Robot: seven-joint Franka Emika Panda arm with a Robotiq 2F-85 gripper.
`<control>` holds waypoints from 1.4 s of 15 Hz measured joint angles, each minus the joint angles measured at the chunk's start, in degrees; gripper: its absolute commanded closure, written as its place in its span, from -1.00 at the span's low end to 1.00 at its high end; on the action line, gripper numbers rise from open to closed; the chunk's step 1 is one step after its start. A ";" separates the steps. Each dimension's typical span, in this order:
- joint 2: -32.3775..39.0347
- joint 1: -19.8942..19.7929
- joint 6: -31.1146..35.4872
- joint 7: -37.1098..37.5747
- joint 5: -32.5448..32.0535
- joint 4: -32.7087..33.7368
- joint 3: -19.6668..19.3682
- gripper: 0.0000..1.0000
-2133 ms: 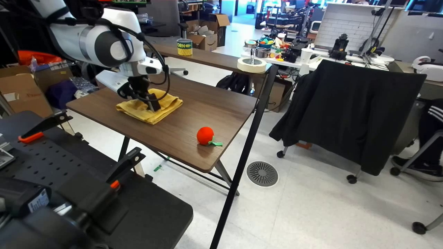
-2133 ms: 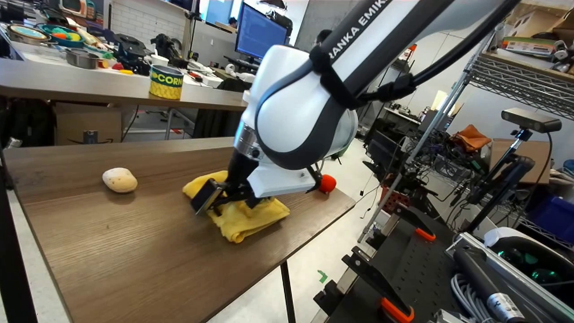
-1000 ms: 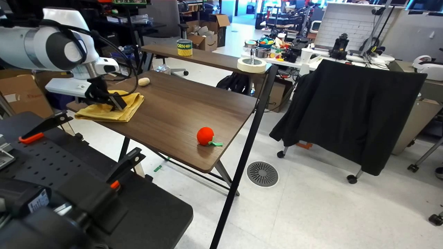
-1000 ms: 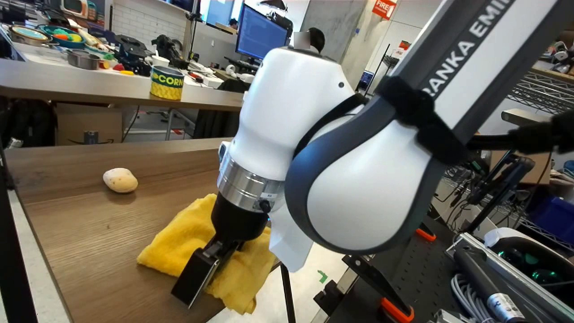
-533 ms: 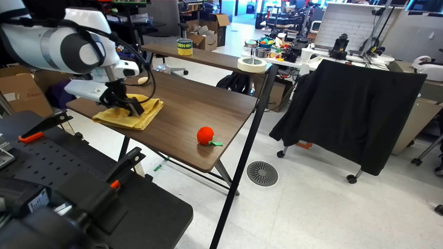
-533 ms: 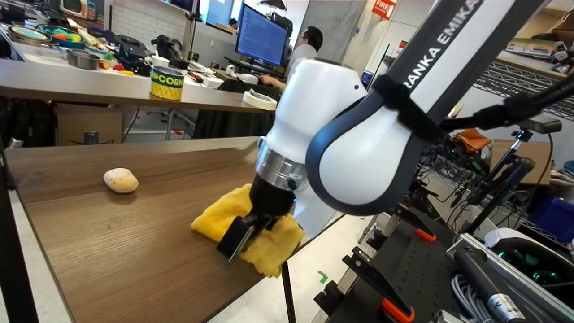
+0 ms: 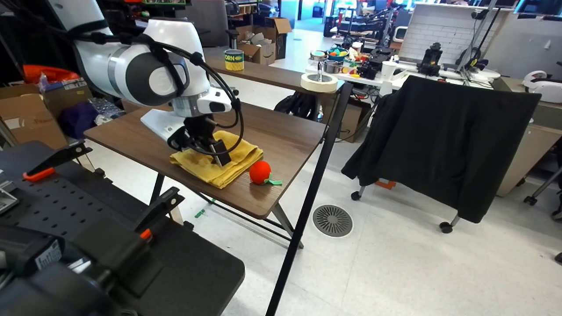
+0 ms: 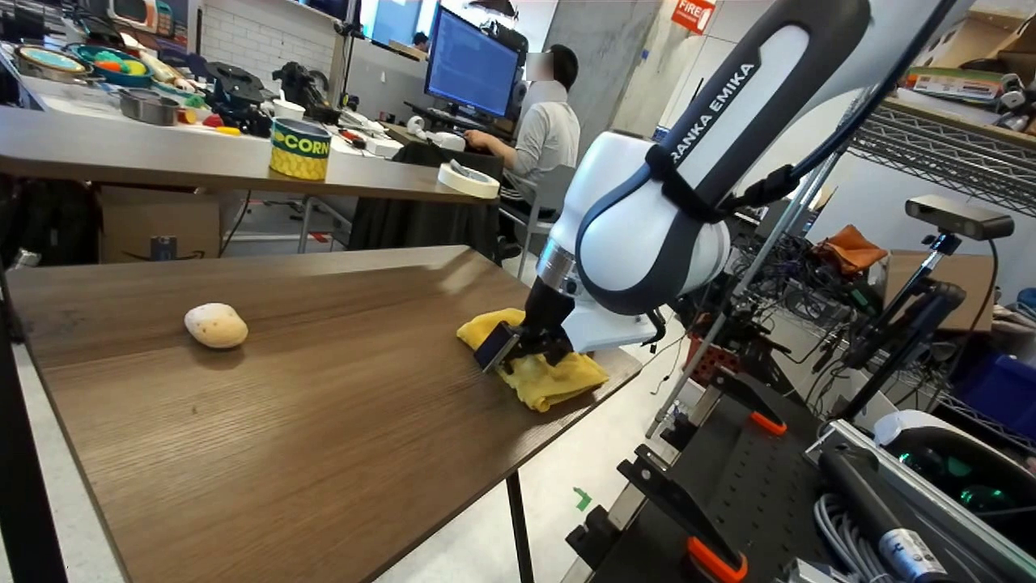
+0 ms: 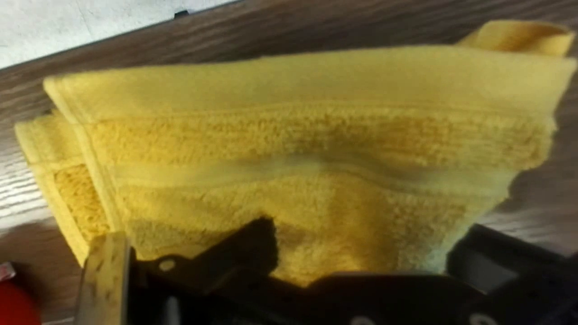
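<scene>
My gripper [image 7: 215, 156] is low over a folded yellow cloth [image 7: 239, 160] on the brown table, its jaws wide apart. In the wrist view the cloth [image 9: 298, 135] spreads beneath and between the fingers [image 9: 106, 275]; it looks pressed rather than pinched. In an exterior view one dark fingertip [image 8: 495, 348] rests at the cloth's near edge. A red ball [image 7: 260, 172] sits just beside the cloth, with a strip of green tape [image 7: 275, 182] at its base. At the lower left corner of the wrist view the red ball [image 9: 16, 302] also shows.
A pale potato-like object [image 8: 216, 325] lies at the far end of the brown table [image 8: 283, 470]. On a raised shelf stand a corn can [image 8: 300, 149] and a tape roll [image 8: 469, 180]. A black clamp-fitted platform [image 7: 184, 263] stands beside the table.
After shifting away from the red ball, the gripper and cloth have slid together back across the table and now lie close beside it. The jaws have stayed apart.
</scene>
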 measured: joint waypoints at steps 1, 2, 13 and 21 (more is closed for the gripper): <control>0.19 0.03 -0.37 0.36 0.08 0.54 0.29 -1.00; 0.46 0.07 -0.43 0.45 0.09 1.19 0.82 -1.00; 15.80 -1.23 5.17 10.12 7.99 29.08 -0.91 -1.00; 25.32 -2.80 8.06 22.55 15.64 42.99 -8.84 -1.00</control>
